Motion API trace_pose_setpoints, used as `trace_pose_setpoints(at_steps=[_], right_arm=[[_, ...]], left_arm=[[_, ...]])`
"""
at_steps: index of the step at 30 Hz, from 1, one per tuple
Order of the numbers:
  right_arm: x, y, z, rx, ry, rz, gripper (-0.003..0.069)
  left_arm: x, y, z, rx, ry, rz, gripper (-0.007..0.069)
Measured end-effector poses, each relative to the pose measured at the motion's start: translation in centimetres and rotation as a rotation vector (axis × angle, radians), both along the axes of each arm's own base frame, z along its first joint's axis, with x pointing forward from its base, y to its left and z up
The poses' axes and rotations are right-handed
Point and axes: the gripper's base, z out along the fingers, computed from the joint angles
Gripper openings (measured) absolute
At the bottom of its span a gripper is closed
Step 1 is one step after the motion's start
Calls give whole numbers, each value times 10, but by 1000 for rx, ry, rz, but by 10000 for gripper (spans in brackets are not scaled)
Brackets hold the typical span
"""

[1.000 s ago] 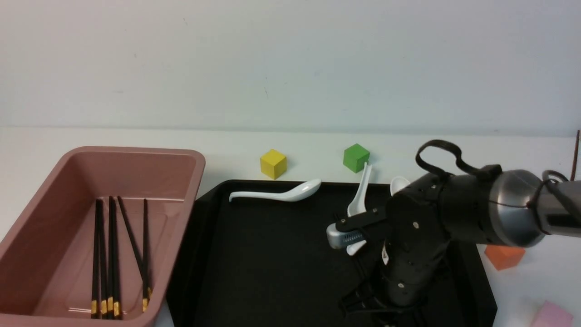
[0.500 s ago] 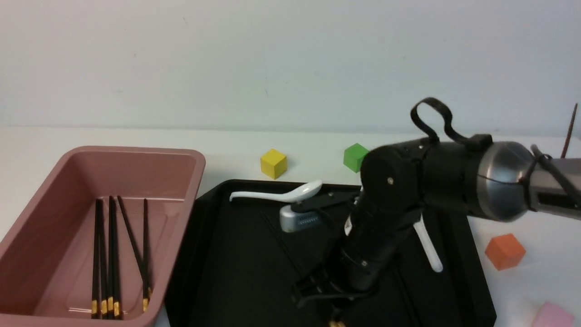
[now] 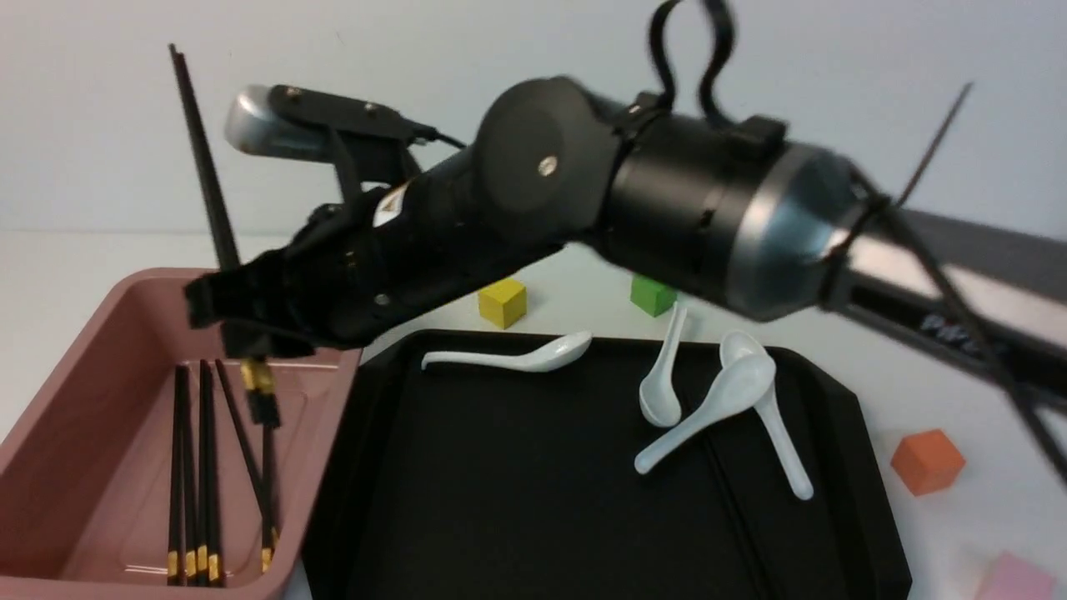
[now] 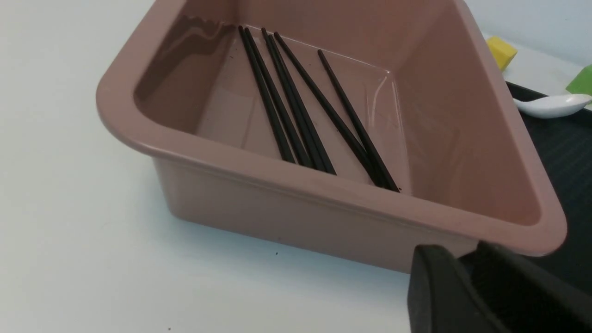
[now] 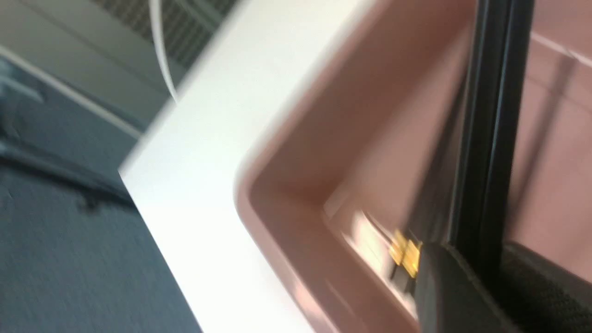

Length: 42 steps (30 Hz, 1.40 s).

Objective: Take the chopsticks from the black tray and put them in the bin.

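Observation:
My right gripper (image 3: 242,333) is shut on two black chopsticks (image 3: 204,175) with gold bands and holds them nearly upright over the near right part of the pink bin (image 3: 125,279). The sticks' banded ends hang inside the bin. In the right wrist view the chopsticks run between the two fingers of the right gripper (image 5: 481,277), above the bin's corner (image 5: 286,208). Several chopsticks (image 3: 204,467) lie on the bin floor and also show in the left wrist view (image 4: 296,115). The black tray (image 3: 500,500) lies right of the bin. My left gripper (image 4: 462,252) is partly open and empty beside the bin's outer wall (image 4: 277,217).
Several white spoons (image 3: 508,357) (image 3: 663,375) (image 3: 708,417) lie on the tray's far and right parts. A faint thin dark line (image 3: 733,517) crosses the tray's right side. A yellow cube (image 3: 502,300) and a green cube (image 3: 650,293) stand behind the tray, an orange cube (image 3: 925,461) and a pink block (image 3: 1013,579) to its right.
My right arm has risen from the tray's right side and swung left, carrying the chopsticks to above the bin. The spoons it hid show again.

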Motion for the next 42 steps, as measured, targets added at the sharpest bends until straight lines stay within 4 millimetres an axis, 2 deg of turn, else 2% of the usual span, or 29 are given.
trace_pose_setpoints(at_steps=[4, 7, 9, 12, 14, 18, 20, 21, 22, 23, 24, 25, 26, 27, 30, 31, 32, 35, 36, 37, 38, 41, 42], right_arm=[[-4, 41, -50, 29, -18, -38, 139], [-8, 53, -78, -10, 6, -24, 171], [-8, 55, -87, -25, 17, -20, 214], [-8, 55, -91, -40, 24, -12, 265], [-9, 49, -82, -67, 27, 16, 287], [-14, 29, -44, -106, 11, 79, 232], [-17, 10, -15, -135, -18, 108, 170], [-21, -5, 7, -151, -34, 127, 123], [-21, -11, 15, -151, -48, 123, 115], [-27, -33, 41, -189, -72, 141, 51], [-31, -46, 56, -201, -86, 146, 22], [-38, -67, 78, -233, -121, 145, -5], [-48, -88, 98, -261, -151, 145, -12], [-52, -100, 108, -288, -173, 137, -13], [-77, -152, 146, -399, -252, 82, -13], [-84, -162, 153, -403, -263, 60, -13], [-98, -188, 166, -428, -309, -15, -13], [-136, -236, 173, -443, -350, -113, -13], [-154, -257, 168, -437, -375, -141, -13], [-161, -265, 159, -432, -385, -152, -13], [-171, -275, 159, -408, -410, -167, -12], [-215, -318, 109, -253, -573, -228, -8], [-228, -330, 81, -175, -635, -250, -7]], left_arm=[[0, 0, 0, 0, 0, 0, 137], [0, 0, 0, 0, 0, 0, 139], [0, 0, 0, 0, 0, 0, 142], [0, 0, 0, 0, 0, 0, 142], [0, 0, 0, 0, 0, 0, 142], [0, 0, 0, 0, 0, 0, 144], [0, 0, 0, 0, 0, 0, 146], [0, 0, 0, 0, 0, 0, 147], [0, 0, 0, 0, 0, 0, 147], [0, 0, 0, 0, 0, 0, 148], [0, 0, 0, 0, 0, 0, 148], [0, 0, 0, 0, 0, 0, 148], [0, 0, 0, 0, 0, 0, 148], [0, 0, 0, 0, 0, 0, 148], [0, 0, 0, 0, 0, 0, 148], [0, 0, 0, 0, 0, 0, 149], [0, 0, 0, 0, 0, 0, 150], [0, 0, 0, 0, 0, 0, 152], [0, 0, 0, 0, 0, 0, 152], [0, 0, 0, 0, 0, 0, 152], [0, 0, 0, 0, 0, 0, 153], [0, 0, 0, 0, 0, 0, 153], [0, 0, 0, 0, 0, 0, 153]])
